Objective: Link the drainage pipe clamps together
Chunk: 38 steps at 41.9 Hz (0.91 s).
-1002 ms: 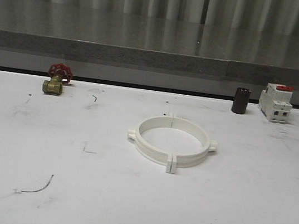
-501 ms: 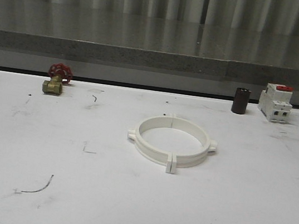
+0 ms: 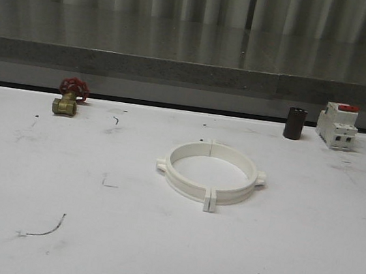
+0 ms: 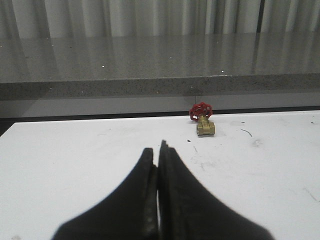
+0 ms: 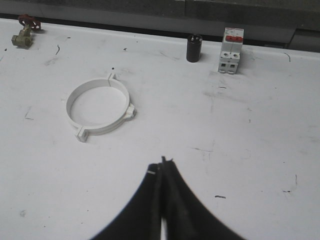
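The two white drainage pipe clamps [image 3: 210,173] lie flat in the middle of the table, their end tabs meeting so that they form a closed ring, which the right wrist view shows too [image 5: 100,109]. My left gripper [image 4: 158,150] is shut with nothing in it, pointing over the bare table toward the brass valve. My right gripper [image 5: 161,166] is shut and empty as well, a good way short of the ring.
A brass valve with a red handwheel [image 3: 69,97] sits at the back left. A dark cylinder [image 3: 294,123] and a white-and-red breaker [image 3: 337,125] stand at the back right. A grey ledge [image 3: 192,73] runs along the table's far edge.
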{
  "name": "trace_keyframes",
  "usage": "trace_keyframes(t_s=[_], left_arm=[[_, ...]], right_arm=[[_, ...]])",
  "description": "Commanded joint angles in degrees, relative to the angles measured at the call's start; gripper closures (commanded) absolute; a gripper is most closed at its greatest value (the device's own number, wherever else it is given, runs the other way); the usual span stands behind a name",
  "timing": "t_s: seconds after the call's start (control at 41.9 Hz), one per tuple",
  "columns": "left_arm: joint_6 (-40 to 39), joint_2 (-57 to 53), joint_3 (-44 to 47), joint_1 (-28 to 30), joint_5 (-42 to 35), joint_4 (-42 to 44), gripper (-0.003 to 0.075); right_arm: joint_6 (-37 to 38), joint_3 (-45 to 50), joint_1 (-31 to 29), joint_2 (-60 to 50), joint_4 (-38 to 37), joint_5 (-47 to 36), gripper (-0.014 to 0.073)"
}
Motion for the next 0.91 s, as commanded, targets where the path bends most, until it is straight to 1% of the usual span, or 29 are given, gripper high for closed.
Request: trace_keyframes(t_s=[0.0,0.883], left_arm=[[-0.2,-0.7,0.7,0.2,-6.9,-0.9,0.0741],[-0.2,-0.7,1.3,0.2,-6.9,-0.9,0.0741]], right_arm=[[-0.4,-1.4,-0.2,0.3,0.4,-3.9,0.0713],[-0.4,-1.4,-0.2,0.3,0.4,-3.9,0.0713]])
